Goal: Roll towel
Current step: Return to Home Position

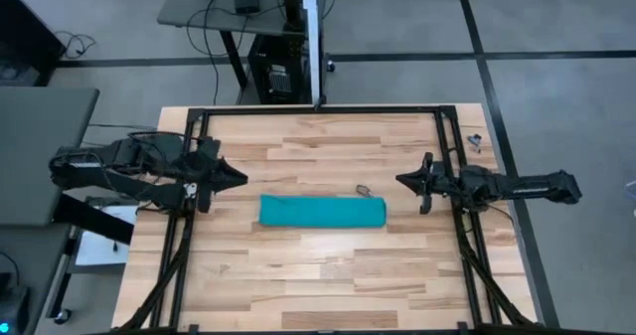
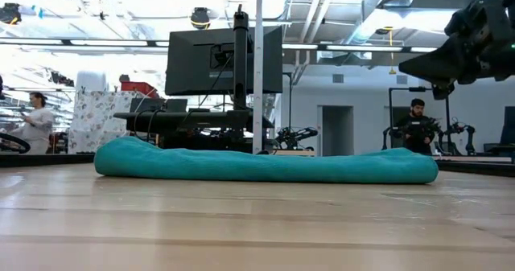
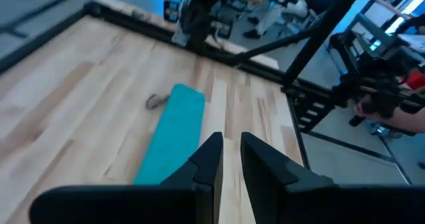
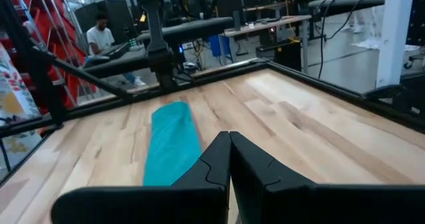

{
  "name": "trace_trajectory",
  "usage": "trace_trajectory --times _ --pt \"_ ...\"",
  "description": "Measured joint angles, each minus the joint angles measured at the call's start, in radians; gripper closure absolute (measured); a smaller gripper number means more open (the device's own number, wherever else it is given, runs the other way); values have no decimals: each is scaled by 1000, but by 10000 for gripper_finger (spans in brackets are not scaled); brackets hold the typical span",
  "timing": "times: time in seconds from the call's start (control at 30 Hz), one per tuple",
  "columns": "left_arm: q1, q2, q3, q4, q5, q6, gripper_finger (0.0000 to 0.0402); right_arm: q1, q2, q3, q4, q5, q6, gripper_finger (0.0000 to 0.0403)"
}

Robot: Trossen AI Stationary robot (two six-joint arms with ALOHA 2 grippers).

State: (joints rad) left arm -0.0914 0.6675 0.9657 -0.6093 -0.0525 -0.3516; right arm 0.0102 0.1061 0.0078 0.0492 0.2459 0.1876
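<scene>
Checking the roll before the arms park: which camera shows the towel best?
The high view: the whole towel lies rolled on the table, both ends visible. The low view shows its side profile end to end; each wrist view shows only part of it, lengthwise.

towel point(image 1: 322, 212): plain teal | table point(image 1: 298, 275): pale wood, plank-striped | frame point(image 1: 318, 109): black

Towels: one, the towel point(image 1: 322, 212).
Arms: two, left arm point(image 1: 119, 164) and right arm point(image 1: 517, 187).
Grippers: two, left gripper point(image 1: 242, 178) and right gripper point(image 1: 400, 181).
Tables: one table point(image 1: 328, 285).
Monitors: one monitor point(image 2: 224, 59).
People beyond the table: at least three, a woman point(image 2: 34, 120) and two men among them.
</scene>
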Motion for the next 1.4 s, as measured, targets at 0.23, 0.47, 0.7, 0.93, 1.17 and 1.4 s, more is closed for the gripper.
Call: trace_trajectory --times 0.23,0.47,0.7,0.93,1.17,1.4 --pt "0 -56 -1 -5 12 103 363 -6 32 0 -2 -1 28 403" --pt "0 -122 -124 87 57 265 363 -6 32 -1 -1 -1 29 403" --pt "0 -248 -461 360 57 273 363 -6 32 -1 -1 -1 31 403" --pt "0 -416 -719 505 57 212 363 -6 32 -2 -1 0 32 403" --pt "1 -667 -881 508 12 219 363 -6 32 -2 -1 0 32 403" --pt "5 -666 -953 643 -83 257 363 -6 31 -2 4 1 32 403"
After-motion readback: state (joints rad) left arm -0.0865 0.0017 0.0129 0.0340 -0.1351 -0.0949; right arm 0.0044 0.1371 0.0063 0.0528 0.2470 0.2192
